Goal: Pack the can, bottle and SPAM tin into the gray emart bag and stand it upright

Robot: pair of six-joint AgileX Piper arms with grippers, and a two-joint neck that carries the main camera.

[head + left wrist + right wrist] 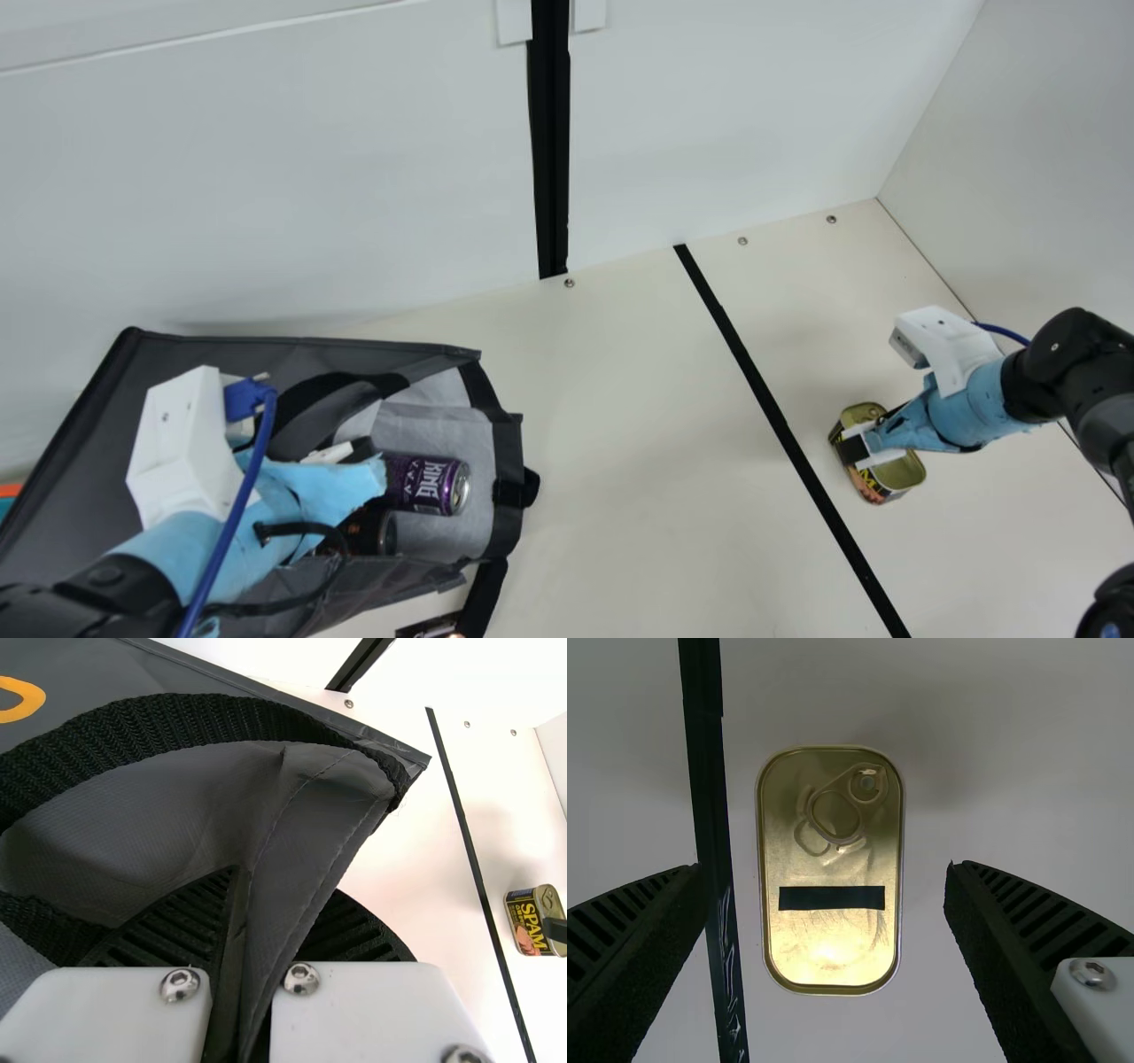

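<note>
Right gripper (826, 874), fingers parted, hangs over the SPAM tin (833, 948) at the scene's right. The long axis runs far left to near right between the fingers, apparently inviting a squeeze across its narrow width.

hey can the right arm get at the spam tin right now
Probably yes: the right gripper hangs open over the SPAM tin, its fingers to either side, and nothing seems to stand between them.

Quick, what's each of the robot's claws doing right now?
Left gripper: closed, pinching the fabric of the gray bag.
Right gripper: open, over the SPAM tin, not gripping it.
</note>
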